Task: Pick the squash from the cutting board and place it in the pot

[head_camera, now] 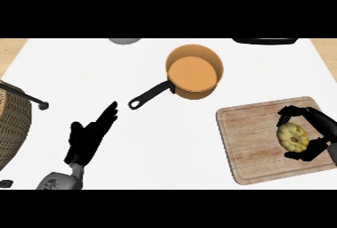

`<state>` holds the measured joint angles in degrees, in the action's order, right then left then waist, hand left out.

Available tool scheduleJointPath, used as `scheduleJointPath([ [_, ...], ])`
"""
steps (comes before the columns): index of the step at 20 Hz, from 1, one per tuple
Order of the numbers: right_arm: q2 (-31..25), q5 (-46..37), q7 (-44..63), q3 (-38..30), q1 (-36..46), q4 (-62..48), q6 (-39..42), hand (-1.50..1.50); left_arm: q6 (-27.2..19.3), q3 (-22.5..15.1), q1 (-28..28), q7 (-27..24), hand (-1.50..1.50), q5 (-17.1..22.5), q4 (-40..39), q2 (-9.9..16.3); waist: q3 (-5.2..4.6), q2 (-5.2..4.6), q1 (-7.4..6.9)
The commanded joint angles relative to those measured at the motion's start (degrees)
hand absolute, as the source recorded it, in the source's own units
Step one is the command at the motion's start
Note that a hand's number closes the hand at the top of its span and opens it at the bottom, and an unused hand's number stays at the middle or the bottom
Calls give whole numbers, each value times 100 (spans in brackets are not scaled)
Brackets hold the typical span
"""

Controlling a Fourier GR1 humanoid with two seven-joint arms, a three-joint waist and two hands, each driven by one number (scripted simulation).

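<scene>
A yellow scalloped squash lies on the wooden cutting board at the right. My right hand comes in from the right edge, its fingers and thumb curled round the squash from above and below. An orange pot with a black handle stands at the top centre, well away from the board. My left hand rests at the lower left with its fingers straight and pointing up and to the right, holding nothing.
A wicker basket sits at the left edge with a black rod across it. A grey round object and a dark item show at the counter's far edge.
</scene>
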<state>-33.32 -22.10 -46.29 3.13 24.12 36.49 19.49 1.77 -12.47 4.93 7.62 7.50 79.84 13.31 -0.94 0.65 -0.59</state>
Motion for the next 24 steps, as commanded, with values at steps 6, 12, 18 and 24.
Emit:
scheduleJointPath([
  [6,1680,2120,995,-1824,-734,-361,-878,150,44,274,-232,-106,0,97,-168,190,74,2,364],
  [12,1995,1841,1637,-1617,-1125,1532,-2262,150,74,234,-338,-91,0,103,40,140,66,33,295],
  [18,2267,1331,2959,-1002,-2060,4042,-2989,150,-14,215,-152,-233,0,-87,-380,-19,67,0,311],
  [24,2086,285,4697,-351,-2518,6380,-3458,150,-54,298,57,121,0,-53,-77,-1,75,-19,215],
])
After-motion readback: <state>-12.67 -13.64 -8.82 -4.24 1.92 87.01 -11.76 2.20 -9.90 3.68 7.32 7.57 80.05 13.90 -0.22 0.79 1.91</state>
